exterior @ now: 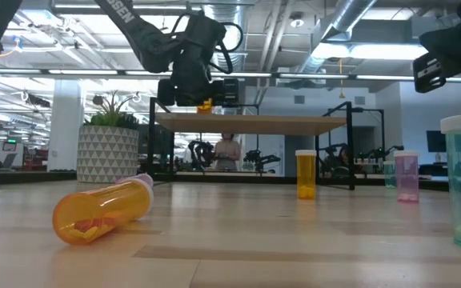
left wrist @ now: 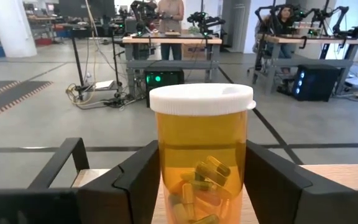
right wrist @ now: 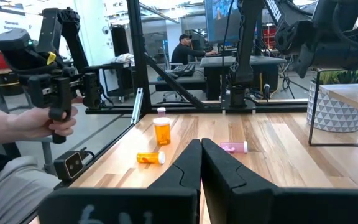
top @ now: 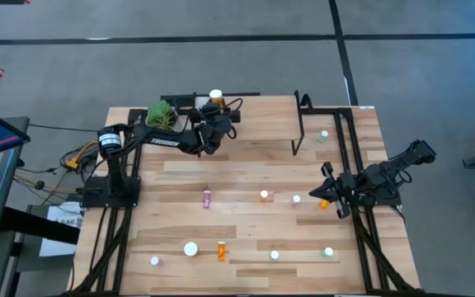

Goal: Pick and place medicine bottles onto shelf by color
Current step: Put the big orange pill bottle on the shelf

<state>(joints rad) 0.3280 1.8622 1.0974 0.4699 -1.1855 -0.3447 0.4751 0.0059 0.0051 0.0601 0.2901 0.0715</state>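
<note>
at the back of the table, over the shelf [top: 246, 101], the left gripper [top: 218, 117] has an orange medicine bottle [top: 216, 99] between its fingers [left wrist: 135, 180]. the fingers sit just beside the bottle's sides, and i cannot tell whether they clamp it or have let go. the bottle stands upright, white cap up, apparently on the shelf board.

judgement: this is the release. to do it well, spread the fingers evenly, so neither drags the bottle sideways, then back straight away before lifting, keeping clear of the cap.

the left wrist view shows the capsules inside and both fingers flanking the bottle, which the high view hides under the arm. the low view shows the shelf [exterior: 250, 123] as a raised board on thin black legs with the gripper [exterior: 202, 90] above it. the high view shows the other bottles scattered on the wooden tabletop [top: 246, 165], and the right gripper [top: 330, 188] waiting at the right edge, its fingers pressed together and empty. the right wrist view shows a person's hand [right wrist: 45, 121] beyond the table.
</note>
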